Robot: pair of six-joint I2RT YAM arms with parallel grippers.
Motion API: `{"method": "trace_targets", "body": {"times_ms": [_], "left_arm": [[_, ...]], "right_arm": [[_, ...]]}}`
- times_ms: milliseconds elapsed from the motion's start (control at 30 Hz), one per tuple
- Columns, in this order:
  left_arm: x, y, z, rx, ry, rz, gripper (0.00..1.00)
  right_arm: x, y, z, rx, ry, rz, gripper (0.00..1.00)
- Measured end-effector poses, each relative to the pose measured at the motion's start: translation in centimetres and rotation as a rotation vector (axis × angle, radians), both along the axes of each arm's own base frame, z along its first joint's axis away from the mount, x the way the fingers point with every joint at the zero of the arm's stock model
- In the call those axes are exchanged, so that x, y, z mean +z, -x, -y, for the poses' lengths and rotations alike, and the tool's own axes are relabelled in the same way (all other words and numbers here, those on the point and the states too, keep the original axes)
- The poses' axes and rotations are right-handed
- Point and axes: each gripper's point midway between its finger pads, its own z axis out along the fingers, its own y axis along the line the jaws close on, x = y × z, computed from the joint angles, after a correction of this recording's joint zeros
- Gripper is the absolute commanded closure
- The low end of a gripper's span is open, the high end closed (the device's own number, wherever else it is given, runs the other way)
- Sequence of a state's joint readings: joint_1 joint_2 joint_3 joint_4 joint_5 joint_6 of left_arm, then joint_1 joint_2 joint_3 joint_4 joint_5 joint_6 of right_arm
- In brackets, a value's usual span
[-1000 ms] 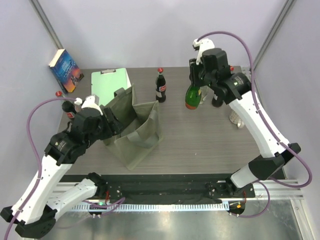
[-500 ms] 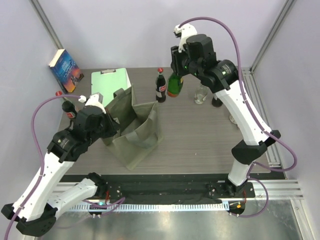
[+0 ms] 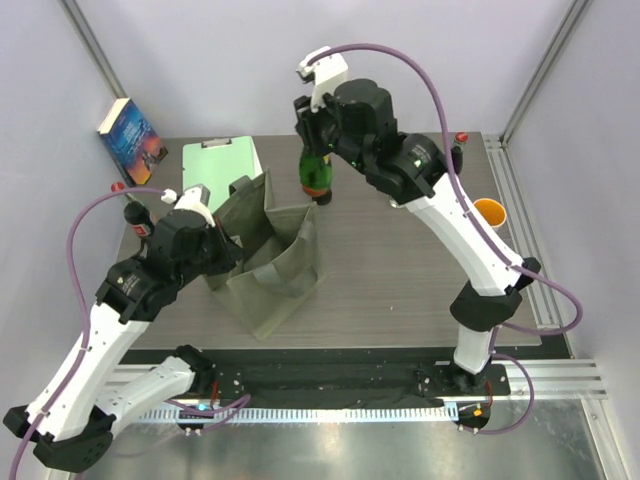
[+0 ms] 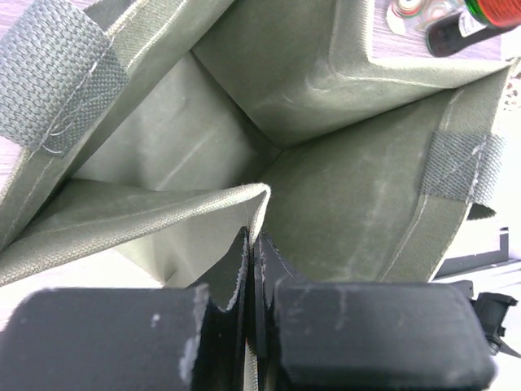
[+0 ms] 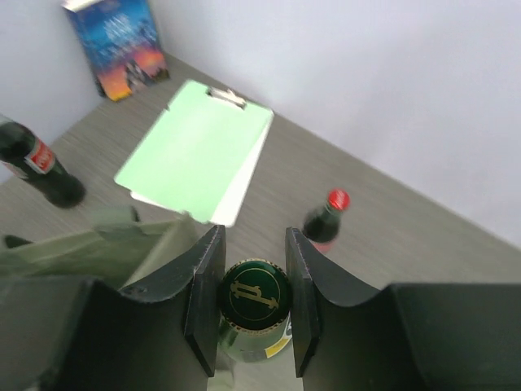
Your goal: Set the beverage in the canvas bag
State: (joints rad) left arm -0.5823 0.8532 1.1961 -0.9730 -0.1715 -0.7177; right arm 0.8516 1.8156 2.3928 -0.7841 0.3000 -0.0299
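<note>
From above, the right tool (image 3: 318,138) is shut on the neck of a green glass bottle (image 3: 319,175). The bottle hangs upright over the back of the bench (image 3: 410,275), just past the far edge of the canvas bag (image 3: 270,275) and not yet over its mouth. The left tool (image 3: 226,250) is at the bag's left wall. A mint-green clipboard (image 3: 215,163), a book (image 3: 130,138) and an orange cup (image 3: 489,212) lie farther off. In the left wrist view, the two black fingers (image 4: 232,269) are pressed tight together with a thin fold of the bag's cloth between them, so the left tool is pinching the bag's rim. The cloth looks soft and floppy, and it sags and folds inward. It will likely fall shut if nobody holds it. A strap handle (image 4: 57,81) lies over the rim, and the pockets inside look empty. In the right wrist view, the camera looks straight down on the bottle's round green cap, with one finger on each side of the neck. A cola bottle (image 5: 323,220) with a red cap stands just beyond it on the bench. The green bottle is glass, so it is probably heavy, hard and smooth, and it could slip or break if it drops. The neck just under the cap is a good place to hold it, because the cap's wider edge can stop it sliding down. It should go in slowly and straight, into an open pocket.
</note>
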Motion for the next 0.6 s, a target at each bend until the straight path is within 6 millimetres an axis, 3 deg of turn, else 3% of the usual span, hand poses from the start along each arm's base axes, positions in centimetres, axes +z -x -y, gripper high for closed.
{"method": "trace_targets", "body": {"times_ms": [233,600], "left_arm": [[0.0,-0.2,0.8,-0.031,0.009,-0.002,1.00],[0.1,-0.4,1.0,-0.036,0.016,0.002,1.00]], "right_arm": [[2.6,3.2,-6.0,0.109,-0.015,0.141,0.99],[3.6,5.9,-10.2,0.190,-0.044,0.214,0.99]]}}
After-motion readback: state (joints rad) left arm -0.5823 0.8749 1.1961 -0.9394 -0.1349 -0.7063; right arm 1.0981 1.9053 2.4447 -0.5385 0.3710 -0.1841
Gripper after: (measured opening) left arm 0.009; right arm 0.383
